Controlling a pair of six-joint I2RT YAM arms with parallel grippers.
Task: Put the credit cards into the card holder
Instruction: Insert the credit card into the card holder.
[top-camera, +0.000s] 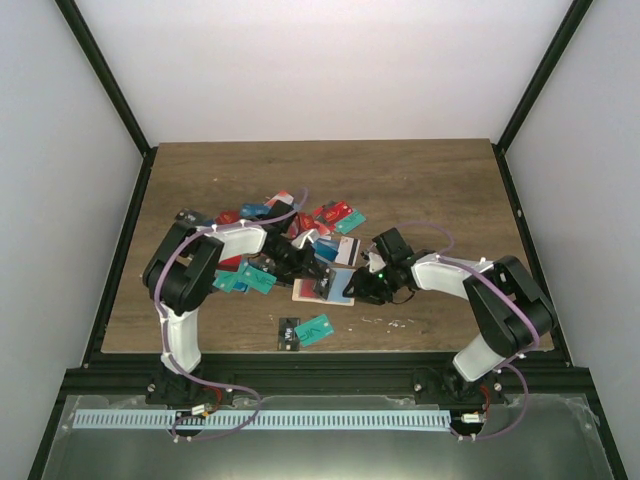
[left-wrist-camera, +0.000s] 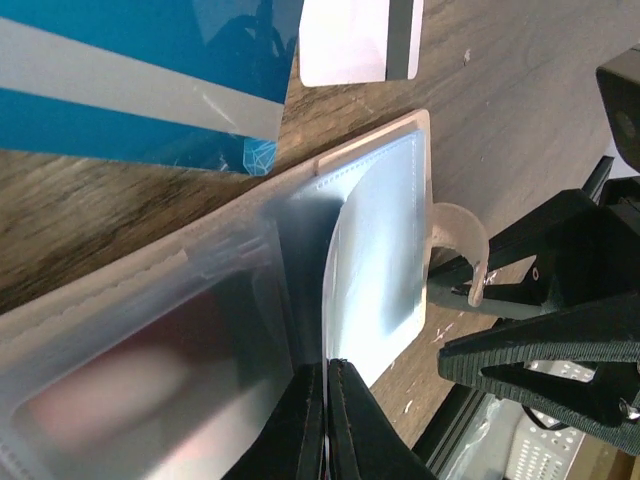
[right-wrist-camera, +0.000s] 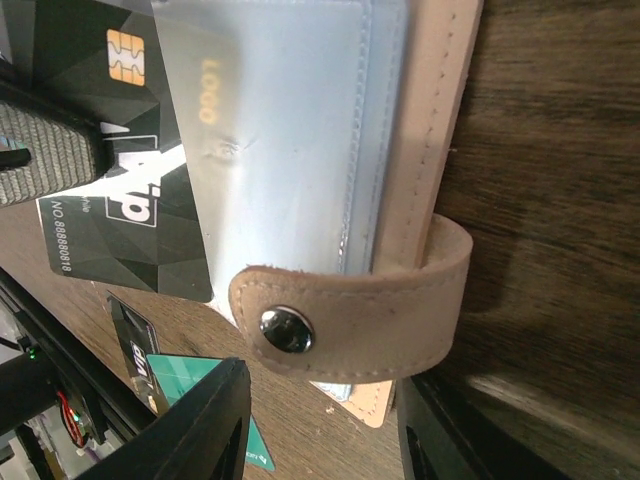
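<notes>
**Step in hand: opening a pocket and loading one card.** The card holder (right-wrist-camera: 440, 120) lies unfolded on the table (top-camera: 420, 190), between the two grippers. The left gripper (left-wrist-camera: 326, 380) is closed flat on a black card and holds it at a clear sleeve (left-wrist-camera: 375, 250) of the holder. The right gripper (right-wrist-camera: 322, 385) stands about half open. The snap tab (right-wrist-camera: 350, 315) curls directly in front of its fingertips and across the gap. Contact between either finger and the tab cannot be told.

The black card (right-wrist-camera: 100, 200) is to the left of the right gripper, one end overlapped by the sleeve. Its white lettering shows beside the plastic. Whether it sits inside the pocket or only beneath it cannot be told.

**Next move (judgement).** The black card probably needs pushing further along the sleeve. That calls for the left grip to push the card in while the right fingers keep the holder from sliding.

**Counts.**
- Card holder: one, with one snap tab.
- Grippers: two.
- Cards at the holder: two, one black and one red.
- Loose credit cards (top-camera: 340, 213): a heap beyond and beside the left gripper, too overlapped for an exact count, at least ten.
- Set apart on the near side of both grippers: a teal card (top-camera: 316, 329) and a dark card (top-camera: 288, 333).

Most of the task remains.
</notes>
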